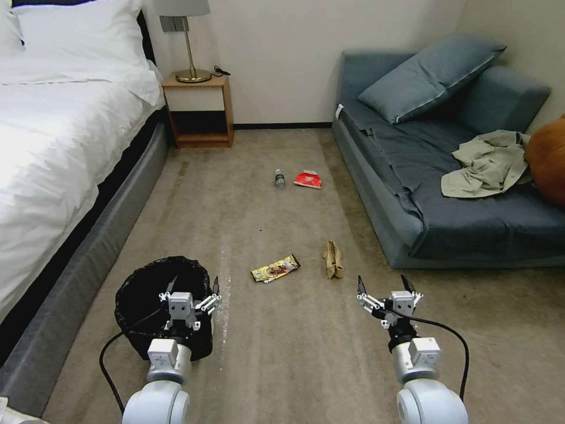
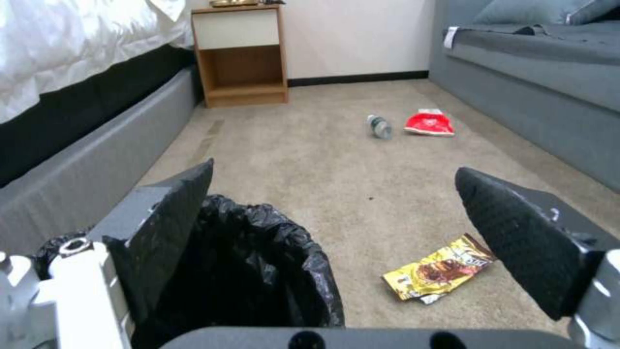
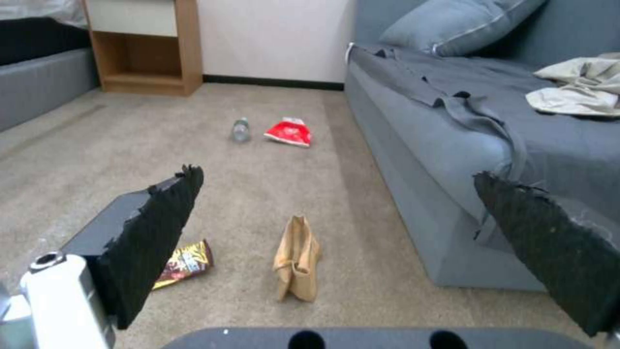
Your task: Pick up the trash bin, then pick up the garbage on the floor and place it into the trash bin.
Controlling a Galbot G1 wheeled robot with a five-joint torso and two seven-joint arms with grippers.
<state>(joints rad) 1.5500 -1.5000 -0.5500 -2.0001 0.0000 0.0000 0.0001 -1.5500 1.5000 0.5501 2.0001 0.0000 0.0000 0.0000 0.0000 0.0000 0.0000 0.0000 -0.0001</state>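
- Left gripper [image 1: 192, 287]: its jaws are spread wide and hold nothing, poised above the rim of the trash bin [image 1: 138, 306]. In the left wrist view one dark finger pad [image 2: 169, 228] sits over the bin's mouth and the other [image 2: 517, 237] hangs over bare carpet.
- Risk here: the bin's rim is covered by a loose, glossy black bag. If the jaws close on the plastic alone and miss the wall beneath, I judge the bag could slip or pull out as the bin is lifted.
- A closure with only one finger inside the rim and placed off-centre could tip the light bin against the bed base [image 1: 88, 235] just beside it.
- Right gripper [image 1: 383, 290]: also wide open and empty, hovering above the carpet near the sofa [image 1: 412, 194].
- Garbage, all on the floor: the tan paper bag [image 1: 333, 259] lies nearest the right gripper, the yellow-brown snack wrapper [image 1: 275, 268] between the two arms, and the small clear bottle [image 1: 279, 178] and red packet [image 1: 308, 179] lie side by side farther off, towards the nightstand [image 1: 199, 112].
- The wrapper and packet lie flat, so fingers may skid over them; the bottle lies on its side and could roll if nudged.
- The beige garment [image 1: 485, 165] on the sofa is not litter; grabbing it would be a mistake.
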